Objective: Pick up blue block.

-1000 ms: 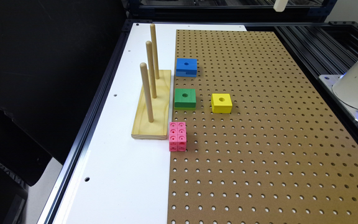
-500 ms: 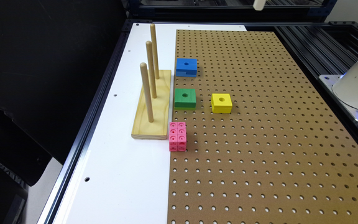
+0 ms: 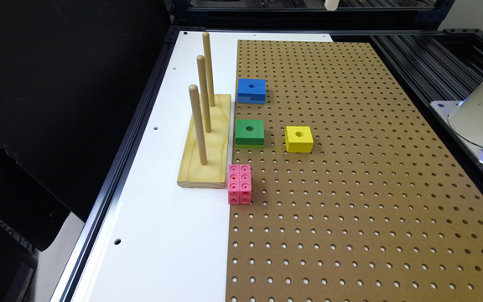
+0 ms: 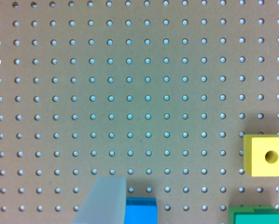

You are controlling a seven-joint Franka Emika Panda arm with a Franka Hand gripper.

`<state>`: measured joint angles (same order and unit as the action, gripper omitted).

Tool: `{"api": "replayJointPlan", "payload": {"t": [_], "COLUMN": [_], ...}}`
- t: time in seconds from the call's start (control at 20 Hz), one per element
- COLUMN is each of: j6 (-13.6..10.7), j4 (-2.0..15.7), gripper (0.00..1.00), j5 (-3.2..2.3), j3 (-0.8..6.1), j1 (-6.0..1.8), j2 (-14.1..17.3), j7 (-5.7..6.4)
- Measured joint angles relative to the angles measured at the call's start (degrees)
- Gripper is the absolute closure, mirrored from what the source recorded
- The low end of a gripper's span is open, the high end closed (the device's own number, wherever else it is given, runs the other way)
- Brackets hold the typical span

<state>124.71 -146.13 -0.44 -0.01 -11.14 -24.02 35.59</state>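
Your gripper (image 4: pixel 195 186) hangs with its fingers spread wide: in the wrist view you see one pale, see-through finger (image 4: pixel 104 200) over the brown pegboard (image 4: pixel 129 93) and a sliver of the other at the far edge of that picture, with nothing held between them. In the exterior view you can make out a small white part of the gripper (image 3: pixel 331 4) at the upper edge, well beyond the far end of the wooden peg stand (image 3: pixel 206 142). That stand lies on the white tabletop (image 3: pixel 162 235) with three upright pegs in a row, its long side running along the edge of the pegboard (image 3: pixel 350 188). The blue block (image 3: pixel 251 90) sits on the pegboard just beside the stand's far end, on the exterior view's right of it, flat, with its round hole facing up and its groove on the side toward the camera. In the wrist view the blue block (image 4: pixel 141 211) shows right next to the see-through finger, partly covered by it. The green block (image 3: pixel 250 132) rests beside the middle of the stand, and the yellow block (image 3: pixel 299 138) lies one step further from the stand past the green one, apart from it. A pink cube (image 3: pixel 239 183) stands at the stand's near corner. You see the green block (image 4: pixel 255 217) and the yellow block (image 4: pixel 265 155) in the wrist view too.
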Motion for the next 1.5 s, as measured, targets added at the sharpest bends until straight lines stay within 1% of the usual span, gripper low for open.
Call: {"api": "replayJointPlan", "payload": {"t": [0.1, 0.2, 0.25, 0.35, 0.4, 0.5, 0.65, 0.8, 0.95, 1.2, 1.35, 1.5], "j6": [0.0, 0.1, 0.2, 0.3, 0.3, 0.4, 0.4, 0.4, 0.4, 0.4, 0.4, 0.4], "j4": [0.33, 1.08, 1.67, 3.30, 4.20, 5.98, 7.96, 9.09, 9.33, 9.73, 10.22, 11.26], "gripper": [0.00, 0.00, 0.00, 0.00, 0.00, 0.00, 0.00, 0.00, 0.00, 0.00, 0.00, 0.00], "j5": [-0.02, -0.02, -0.02, -0.02, -0.02, -0.02, -0.02, -0.02, -0.02, -0.02, -0.02, -0.02], "j3": [0.00, -0.01, -0.02, -0.03, -0.03, -0.04, -0.03, -0.04, -0.04, -0.04, -0.04, -0.04], "j1": [-0.38, -1.27, -1.89, -3.13, -3.50, -4.01, -4.55, -5.00, -5.51, -5.98, -6.25, -6.36], "j2": [0.2, 0.9, 1.5, 3.3, 4.3, 6.3, 8.7, 9.9, 10.2, 10.3, 10.6, 11.8], "j7": [-0.33, -1.25, -1.92, -3.18, -3.58, -4.15, -4.59, -5.03, -5.46, -5.83, -6.20, -6.34]}}
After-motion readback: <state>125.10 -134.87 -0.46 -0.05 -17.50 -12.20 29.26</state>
